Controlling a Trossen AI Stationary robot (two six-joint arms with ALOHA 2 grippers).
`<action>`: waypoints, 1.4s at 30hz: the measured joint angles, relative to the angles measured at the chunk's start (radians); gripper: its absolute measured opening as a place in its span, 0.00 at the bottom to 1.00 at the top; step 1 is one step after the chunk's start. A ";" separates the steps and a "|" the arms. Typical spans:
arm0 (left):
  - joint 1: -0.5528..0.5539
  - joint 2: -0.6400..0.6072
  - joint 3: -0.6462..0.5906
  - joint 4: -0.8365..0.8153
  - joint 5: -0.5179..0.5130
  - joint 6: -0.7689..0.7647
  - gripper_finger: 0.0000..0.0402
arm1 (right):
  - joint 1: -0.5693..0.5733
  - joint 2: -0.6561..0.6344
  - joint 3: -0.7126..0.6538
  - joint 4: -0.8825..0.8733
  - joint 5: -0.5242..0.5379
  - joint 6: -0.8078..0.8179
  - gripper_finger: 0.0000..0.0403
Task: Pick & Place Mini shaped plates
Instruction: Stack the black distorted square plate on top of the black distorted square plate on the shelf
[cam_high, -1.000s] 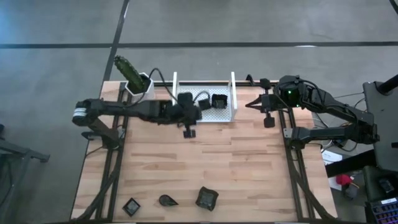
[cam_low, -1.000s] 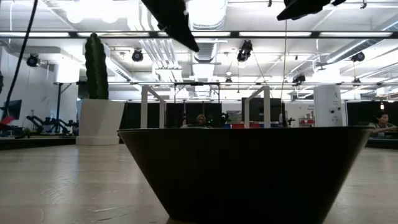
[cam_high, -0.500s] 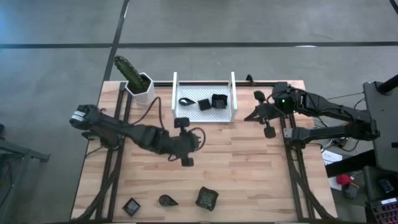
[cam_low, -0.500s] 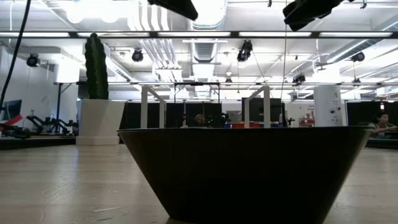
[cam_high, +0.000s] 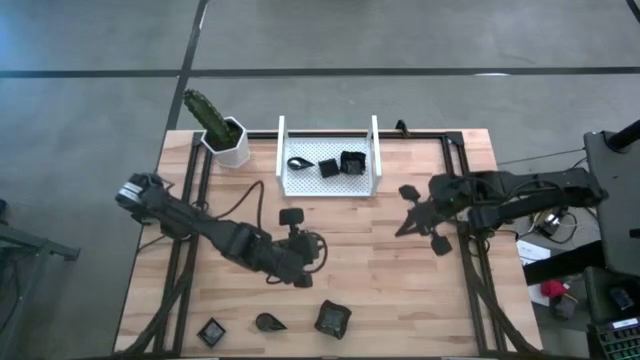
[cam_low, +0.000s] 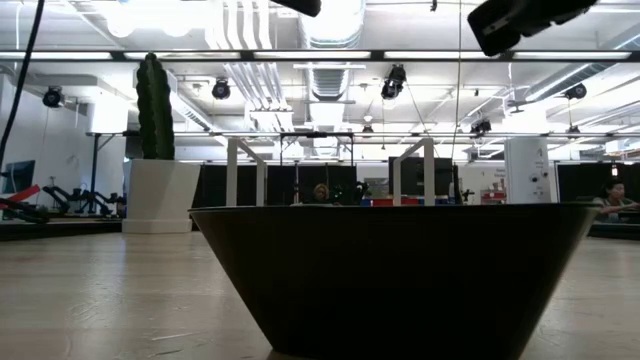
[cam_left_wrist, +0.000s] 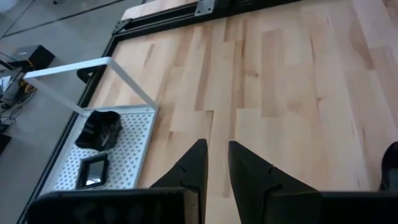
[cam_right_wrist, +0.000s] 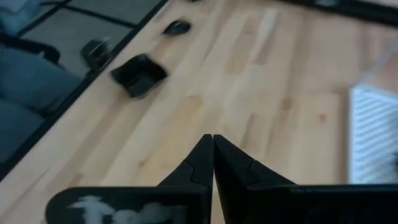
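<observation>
Three dark mini shaped plates lie in the white perforated tray (cam_high: 330, 182) at the far edge: a teardrop one (cam_high: 298, 163) and two square ones (cam_high: 328, 167) (cam_high: 352, 162). Three more rest on the wood near the front edge: a small square (cam_high: 211, 331), a teardrop (cam_high: 268, 322) and a bigger square (cam_high: 332, 318), which fills the low view (cam_low: 390, 280). My left gripper (cam_high: 318, 248) hovers over the table's middle, open, with nothing between its fingers (cam_left_wrist: 217, 152). My right gripper (cam_high: 400, 229) hangs over the right half, shut and empty (cam_right_wrist: 212, 138), pointing toward the near plates (cam_right_wrist: 140, 74).
A white pot with a green cactus (cam_high: 225, 135) stands at the far left corner, beside the tray. Black frame rails run along the table's left side (cam_high: 185, 270) and right side (cam_high: 475, 290). Bare wood (cam_high: 390, 290) lies between the tray and the near plates.
My left gripper has drawn back from over the tray toward the near edge and now hangs over the table's middle, its gap unchanged. My right gripper has come from the far right corner toward the near edge and swung to point near-left. No plate has moved.
</observation>
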 joint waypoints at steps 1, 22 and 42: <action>-0.005 0.008 0.000 0.005 -0.001 -0.007 0.15 | 0.017 0.000 -0.010 -0.001 0.000 0.005 0.02; -0.092 0.293 0.014 0.218 0.266 -0.063 0.15 | 0.115 0.000 -0.052 0.018 0.002 0.038 0.02; -0.076 0.419 0.025 0.251 0.402 -0.097 0.15 | 0.115 0.000 -0.052 0.056 0.002 0.011 0.02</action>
